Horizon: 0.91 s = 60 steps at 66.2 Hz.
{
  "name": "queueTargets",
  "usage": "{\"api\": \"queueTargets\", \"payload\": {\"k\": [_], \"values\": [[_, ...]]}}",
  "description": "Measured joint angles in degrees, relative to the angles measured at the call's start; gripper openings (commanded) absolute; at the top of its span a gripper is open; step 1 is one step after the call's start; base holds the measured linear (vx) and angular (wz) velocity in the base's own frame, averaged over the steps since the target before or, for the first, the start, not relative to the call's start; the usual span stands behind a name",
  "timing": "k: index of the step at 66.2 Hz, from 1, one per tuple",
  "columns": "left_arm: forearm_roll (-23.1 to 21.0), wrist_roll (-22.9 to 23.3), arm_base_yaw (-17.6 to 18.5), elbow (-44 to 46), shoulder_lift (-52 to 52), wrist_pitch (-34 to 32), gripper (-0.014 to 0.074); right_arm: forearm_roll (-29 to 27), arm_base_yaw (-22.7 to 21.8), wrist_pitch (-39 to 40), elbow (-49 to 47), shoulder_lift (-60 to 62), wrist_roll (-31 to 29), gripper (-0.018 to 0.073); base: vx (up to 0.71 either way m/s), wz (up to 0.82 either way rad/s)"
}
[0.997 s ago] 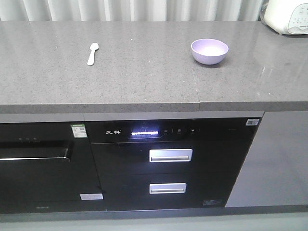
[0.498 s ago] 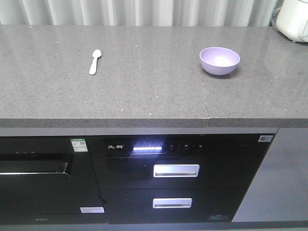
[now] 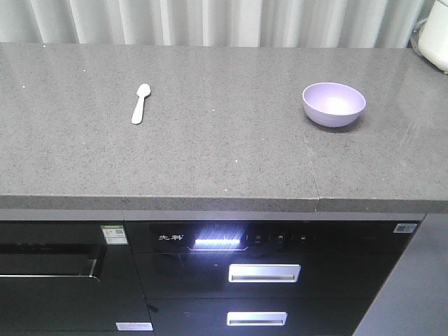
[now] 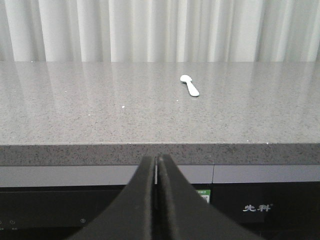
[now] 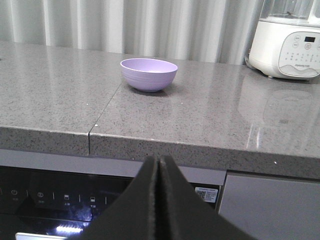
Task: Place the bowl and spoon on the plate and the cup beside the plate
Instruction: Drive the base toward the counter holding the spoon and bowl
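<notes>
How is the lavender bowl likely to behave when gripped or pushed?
The bowl looks like light, stiff plastic, so it probably slides on the smooth countertop rather than tipping. Its glossy, curved wall may slip when gripped.

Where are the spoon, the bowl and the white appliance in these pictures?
spoon (image 3: 139,106): front view, on the middle of its handle.
bowl (image 3: 334,100): front view, on its inner surface.
white appliance (image 5: 286,47): right wrist view, on its front panel.

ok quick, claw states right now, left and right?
Left claw: closed, holding nothing.
Right claw: closed, holding nothing.
</notes>
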<state>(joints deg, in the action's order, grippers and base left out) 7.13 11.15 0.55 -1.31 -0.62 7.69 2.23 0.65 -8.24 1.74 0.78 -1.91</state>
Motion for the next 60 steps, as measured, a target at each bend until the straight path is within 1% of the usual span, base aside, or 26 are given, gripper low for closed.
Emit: {"api": "queueTargets", "payload": {"k": [60], "values": [[0.0, 0.0, 0.0, 0.0, 0.0, 0.0, -0.0006, 0.0, 0.0, 0.0, 0.0, 0.0, 0.0, -0.0011, 0.08, -0.01]]}}
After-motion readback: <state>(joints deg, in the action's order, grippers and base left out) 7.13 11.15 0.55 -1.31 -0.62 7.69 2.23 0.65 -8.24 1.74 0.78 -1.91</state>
